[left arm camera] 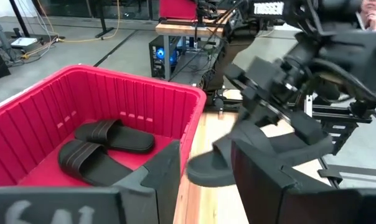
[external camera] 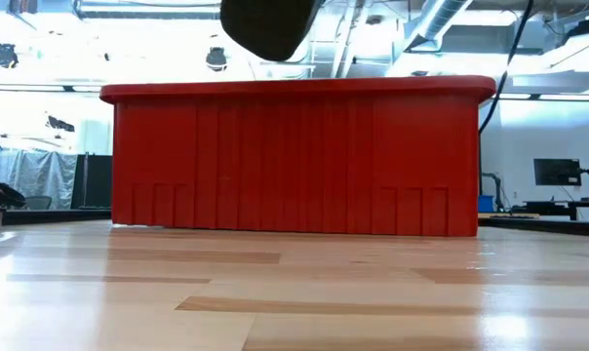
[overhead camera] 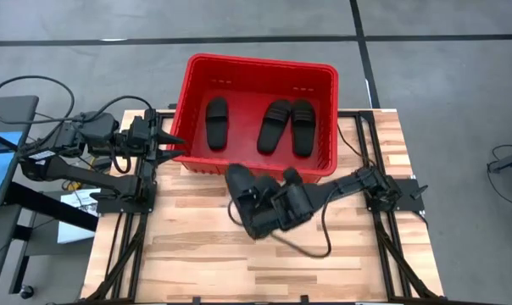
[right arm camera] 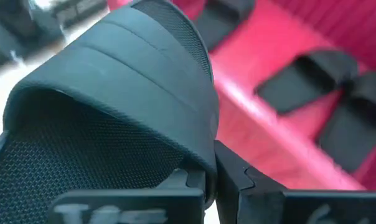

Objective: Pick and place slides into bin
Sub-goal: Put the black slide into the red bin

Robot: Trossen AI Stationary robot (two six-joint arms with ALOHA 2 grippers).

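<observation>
- The table point(overhead camera: 341, 263) is a pale wooden top, and the work sits at its far edge where both arms can reach.
- The bin point(overhead camera: 185, 110) is a big red tub at the far middle of the table, with its near wall facing the arms so a sandal only has to clear one rim.
- Three slides already lie flat on the bin floor: one alone point(overhead camera: 216, 122) toward the left and two side by side point(overhead camera: 288, 127) toward the right, which leaves open floor between them for another.
- The fourth slide point(overhead camera: 239, 182) is off the table, held up just in front of the bin's near wall, above the rim in the low view.
- The right gripper point(overhead camera: 264, 206) has its fingers closed on this slide's wide strap, a sensible hold since the strap gives a firm edge while the sole hangs free.
- The left gripper point(overhead camera: 173, 142) waits beside the bin's left wall with its fingers spread apart and nothing between them, out of the carrying arm's way.
</observation>
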